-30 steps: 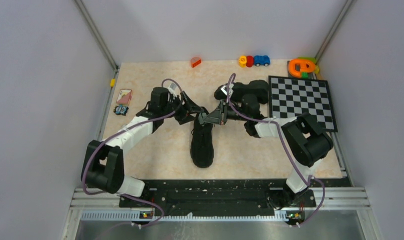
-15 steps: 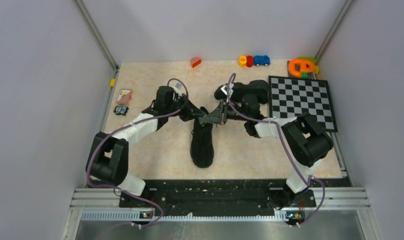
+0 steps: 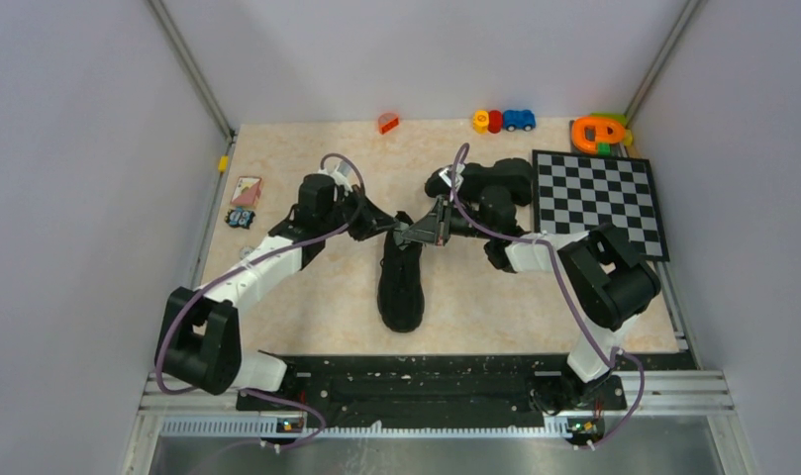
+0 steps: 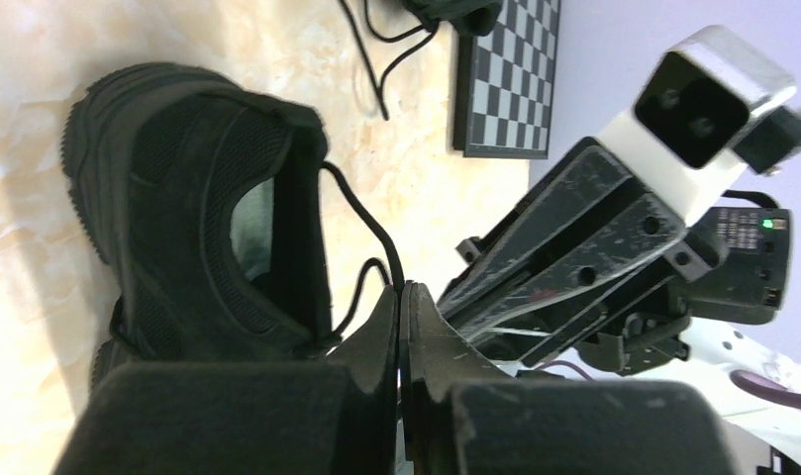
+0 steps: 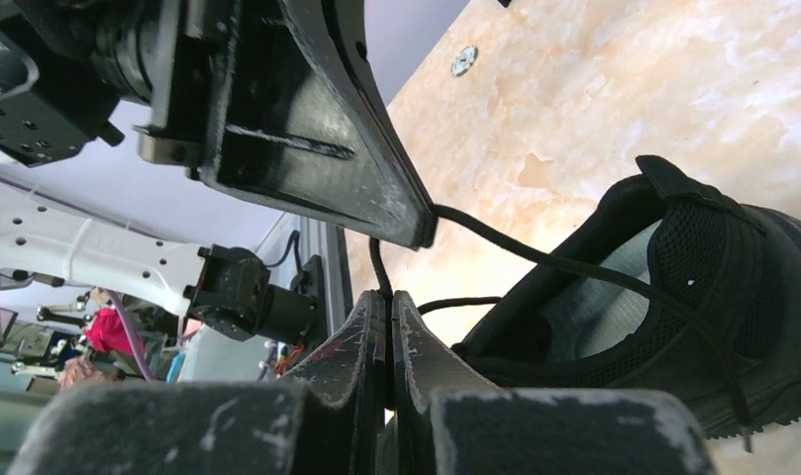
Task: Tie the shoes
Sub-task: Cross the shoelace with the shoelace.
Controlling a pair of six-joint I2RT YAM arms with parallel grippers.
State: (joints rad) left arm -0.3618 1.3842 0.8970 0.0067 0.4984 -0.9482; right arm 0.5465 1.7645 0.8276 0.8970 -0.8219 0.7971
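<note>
Top external view: the shoe lies at the middle of the table. The left gripper and right gripper each clench a lace above its collar; unequal pulling may slip the thin strand or drag the shoe.

No writing, brand or number can be read; the small card on the counter is too small to make out; the toy blocks likewise.
</note>
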